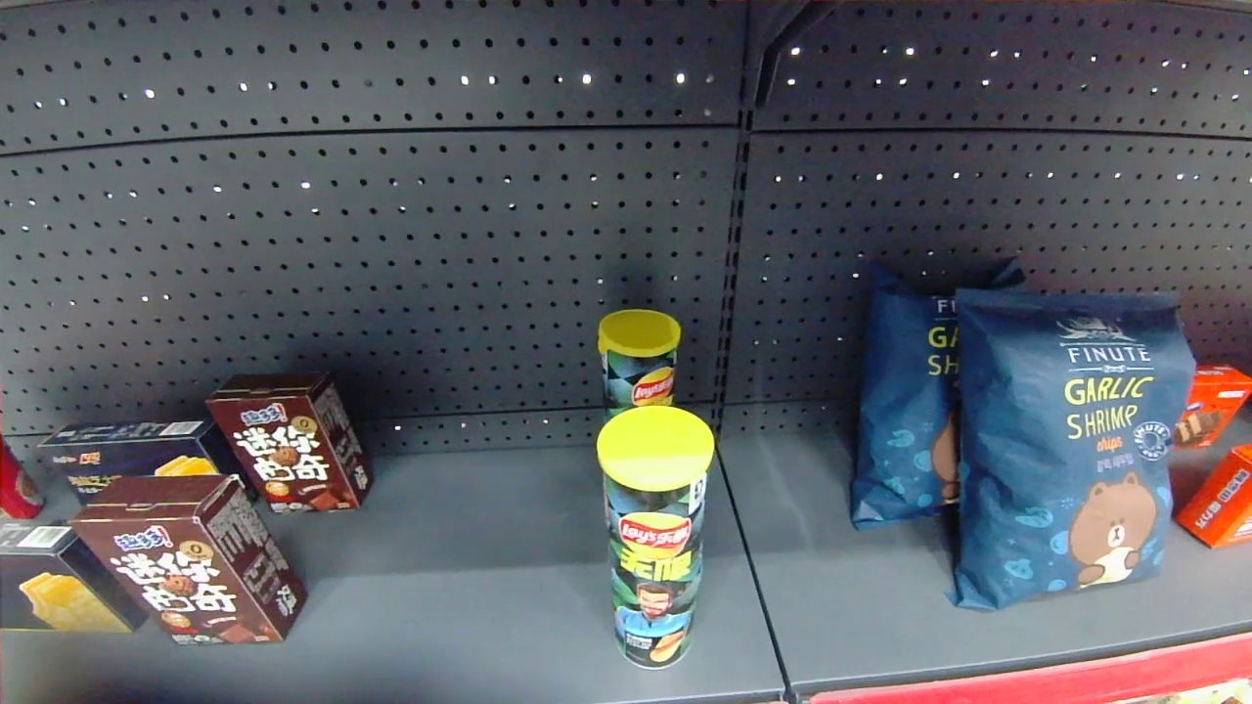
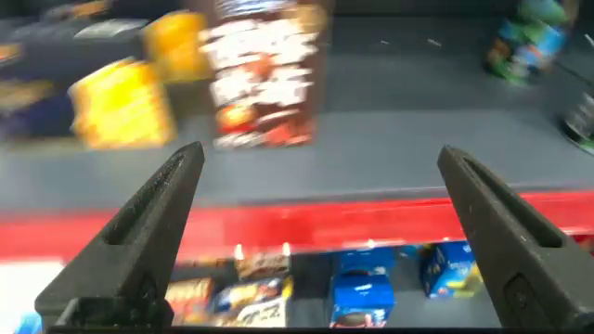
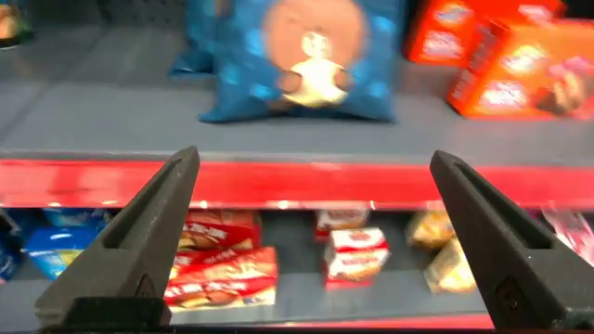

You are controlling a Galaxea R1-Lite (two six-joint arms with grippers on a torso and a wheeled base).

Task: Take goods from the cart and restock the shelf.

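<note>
Two yellow-lidded chip cans stand on the grey shelf, one at the front and one behind it. Brown cookie boxes and dark boxes with yellow print stand at the left. Blue garlic shrimp chip bags lean at the right, beside orange boxes. My left gripper is open in front of the shelf's red edge, facing a brown cookie box. My right gripper is open, empty, facing the blue bag and orange boxes.
A perforated dark back panel closes the shelf behind the goods. Below the red edge, a lower shelf holds blue packs and red and white snack packs. Bare shelf room lies between the cookie boxes and the cans.
</note>
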